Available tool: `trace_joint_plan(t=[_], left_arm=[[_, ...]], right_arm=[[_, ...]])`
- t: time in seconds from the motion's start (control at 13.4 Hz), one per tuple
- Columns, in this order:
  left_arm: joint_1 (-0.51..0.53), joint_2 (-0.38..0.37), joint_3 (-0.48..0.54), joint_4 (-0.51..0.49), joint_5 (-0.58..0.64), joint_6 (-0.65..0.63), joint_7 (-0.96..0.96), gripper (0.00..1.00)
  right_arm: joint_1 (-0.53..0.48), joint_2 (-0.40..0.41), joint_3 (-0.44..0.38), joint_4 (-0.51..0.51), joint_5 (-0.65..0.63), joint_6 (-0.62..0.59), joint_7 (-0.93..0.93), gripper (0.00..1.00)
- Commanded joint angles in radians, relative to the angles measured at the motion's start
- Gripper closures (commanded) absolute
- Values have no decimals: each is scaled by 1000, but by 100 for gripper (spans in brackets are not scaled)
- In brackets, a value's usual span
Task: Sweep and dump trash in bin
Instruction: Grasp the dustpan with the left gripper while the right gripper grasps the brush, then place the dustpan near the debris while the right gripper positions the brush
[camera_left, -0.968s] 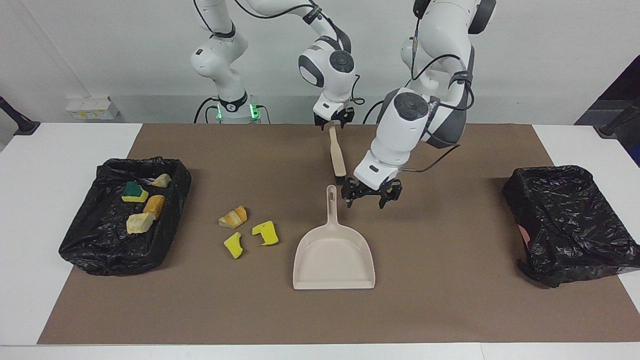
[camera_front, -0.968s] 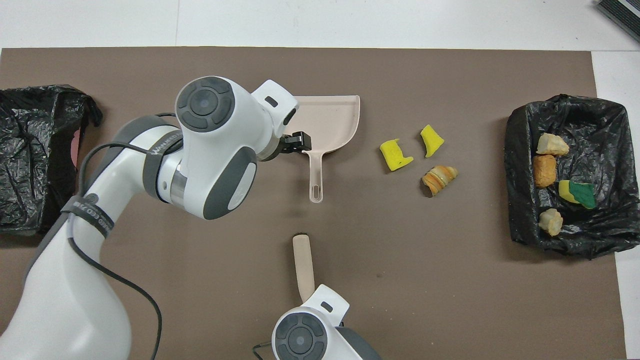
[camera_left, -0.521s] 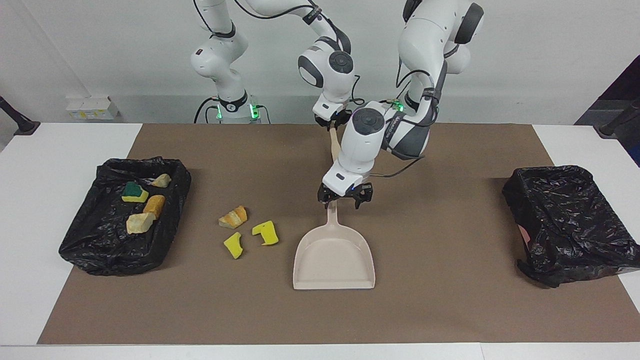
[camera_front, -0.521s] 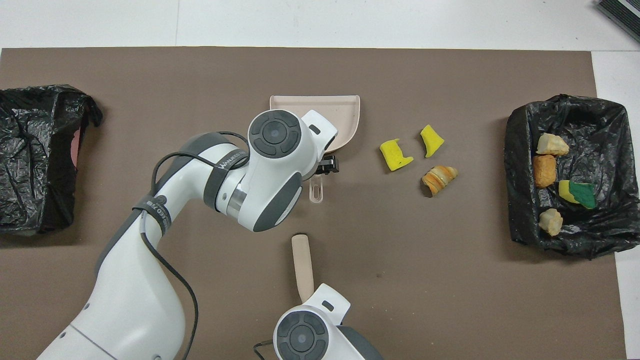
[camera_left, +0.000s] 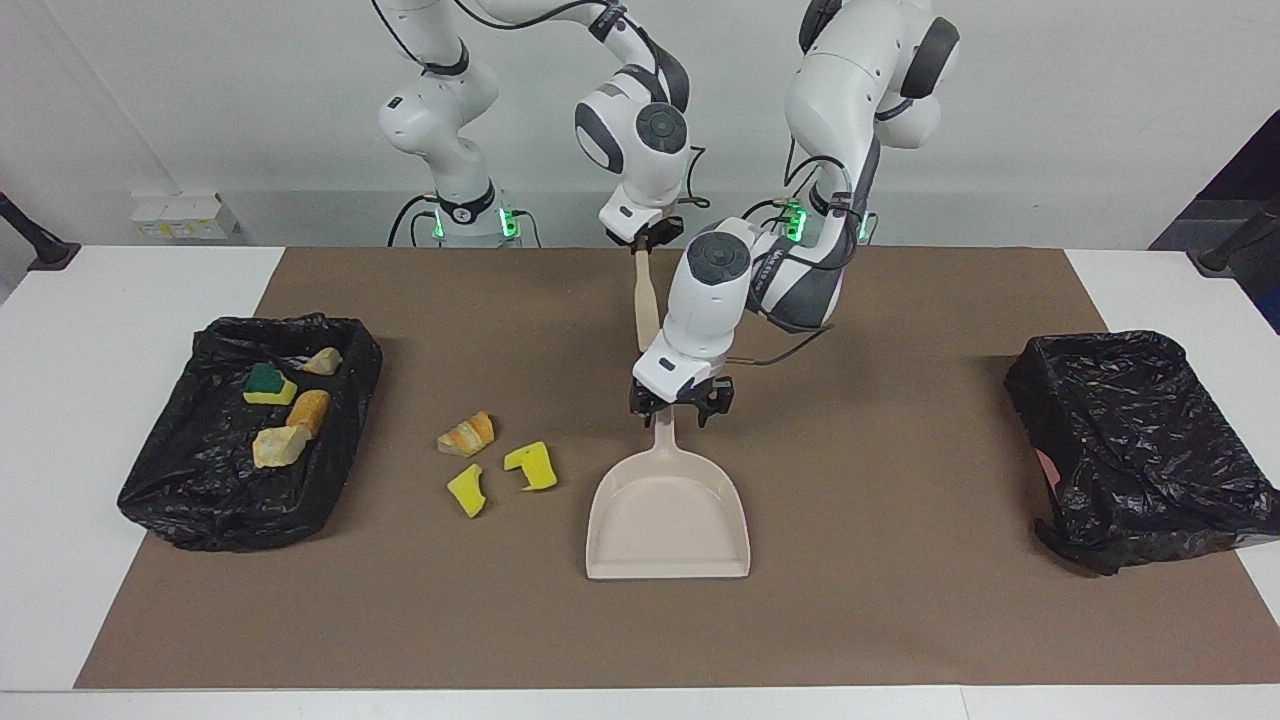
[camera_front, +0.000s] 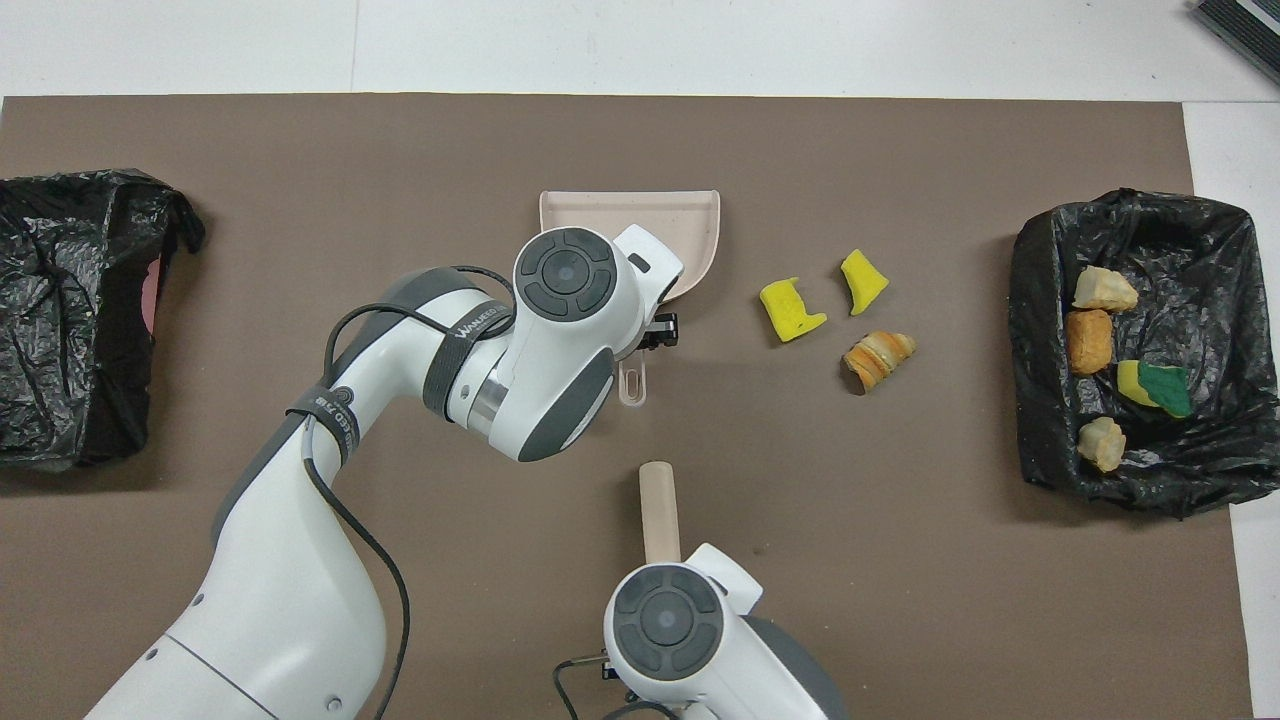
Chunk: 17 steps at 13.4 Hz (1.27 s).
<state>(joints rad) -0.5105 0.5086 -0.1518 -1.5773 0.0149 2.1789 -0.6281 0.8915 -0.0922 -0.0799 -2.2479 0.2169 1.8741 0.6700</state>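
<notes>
Three loose pieces of trash lie on the brown mat: a croissant-like piece (camera_left: 467, 434) (camera_front: 880, 357) and two yellow sponge chunks (camera_left: 531, 467) (camera_left: 467, 491) (camera_front: 790, 309). They sit between the beige dustpan (camera_left: 668, 510) (camera_front: 620, 215) and the black-lined bin (camera_left: 180, 500) (camera_front: 1200, 230) at the right arm's end, which holds several scraps. My left gripper (camera_left: 678, 410) is down at the dustpan's handle (camera_front: 632, 385), astride it. My right gripper (camera_left: 643, 240) is shut on the handle end of the beige brush (camera_left: 645, 300) (camera_front: 659, 510), whose head points down at the mat.
A second black-lined bin (camera_left: 1130, 440) (camera_front: 70, 300) stands at the left arm's end of the table. The mat (camera_left: 900, 620) covers most of the white table.
My left gripper came over from beside the dustpan and dropped onto its handle. My right gripper shut on the brush and carried it a little toward the right arm's end.
</notes>
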Motion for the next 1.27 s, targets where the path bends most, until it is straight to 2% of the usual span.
trace_joint_plan(t=[0.0, 0.15, 0.22, 0.37, 0.52, 0.67, 0.97, 1.19], left_arm=[[-13, -2, 11, 14, 20, -10, -18, 100], [-2, -7, 14, 14, 43, -16, 1, 100], [1, -18, 11, 11, 100, -25, 31, 100], [13, -67, 17, -1, 112, -82, 210, 100], [58, -117, 17, -18, 111, -132, 396, 100], [73, -154, 17, -33, 111, -181, 572, 100], [148, -248, 17, -110, 111, -243, 919, 100], [188, -257, 15, -136, 105, -240, 1256, 100]], right_arm=[[-93, -101, -1, -16, 1, -64, -90, 100], [-210, -112, -1, -9, -28, -90, -189, 100], [-259, -107, -3, 2, -37, -93, -246, 100], [-398, -77, -1, 52, -80, -128, -372, 100], [-443, -29, -3, 108, -201, -138, -401, 100], [-515, 21, -6, 166, -267, -136, -467, 100], [-623, 139, -4, 238, -404, -31, -526, 100], [-669, 221, -4, 266, -484, 31, -590, 100]])
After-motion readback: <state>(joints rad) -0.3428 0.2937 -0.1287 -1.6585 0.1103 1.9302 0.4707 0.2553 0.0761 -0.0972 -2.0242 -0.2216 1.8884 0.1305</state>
